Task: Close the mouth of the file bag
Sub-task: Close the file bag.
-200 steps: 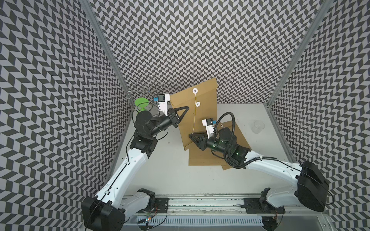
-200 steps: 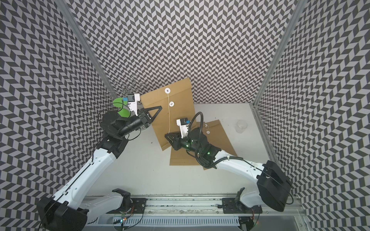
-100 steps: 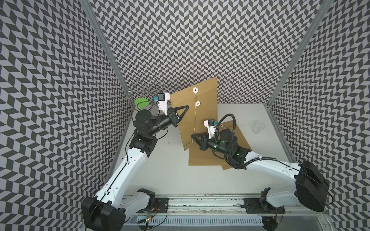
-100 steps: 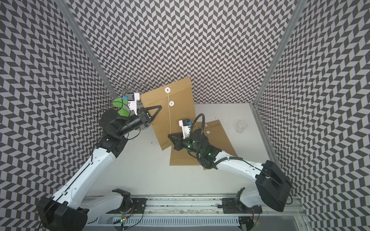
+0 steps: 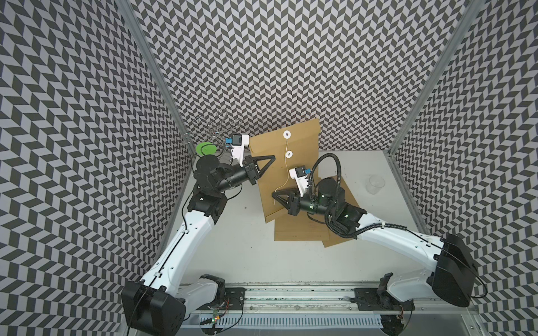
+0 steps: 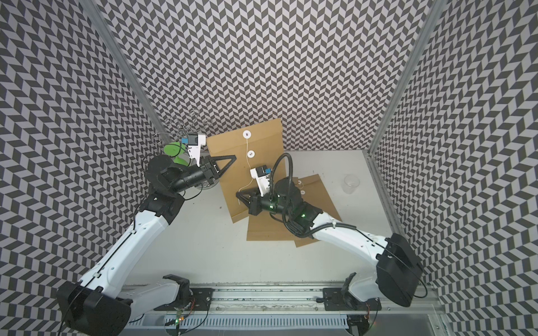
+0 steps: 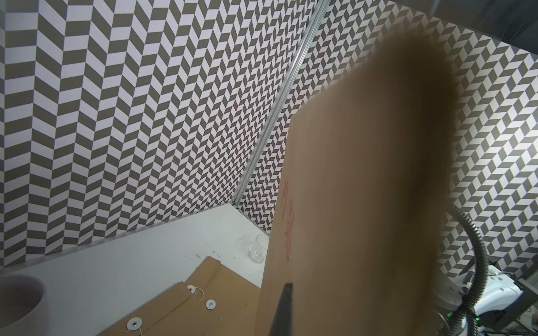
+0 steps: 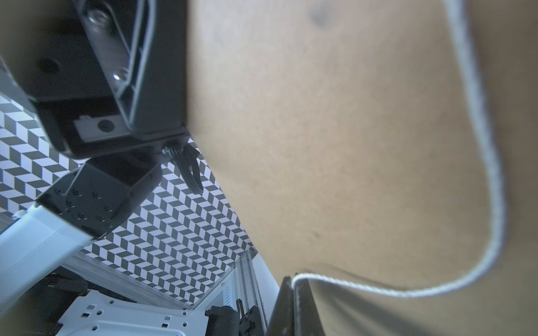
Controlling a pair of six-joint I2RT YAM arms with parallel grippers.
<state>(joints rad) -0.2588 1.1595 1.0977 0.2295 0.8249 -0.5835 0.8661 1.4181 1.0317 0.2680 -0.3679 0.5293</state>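
File bag [image 5: 281,165] stands upright, upper centre in both top views; left gripper [image 5: 273,157] clamps its left edge, bracing it. Right gripper [image 5: 275,193] pinches string [image 8: 499,189] end, probably for winding round lower button [image 5: 289,154].

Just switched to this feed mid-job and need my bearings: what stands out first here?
A brown bag is held upright toward the back, the left hand shut on its edge. The right hand pinches its white string, which runs up to a white button. More bags lie flat under the right arm, and a clear cup stands near the right wall.
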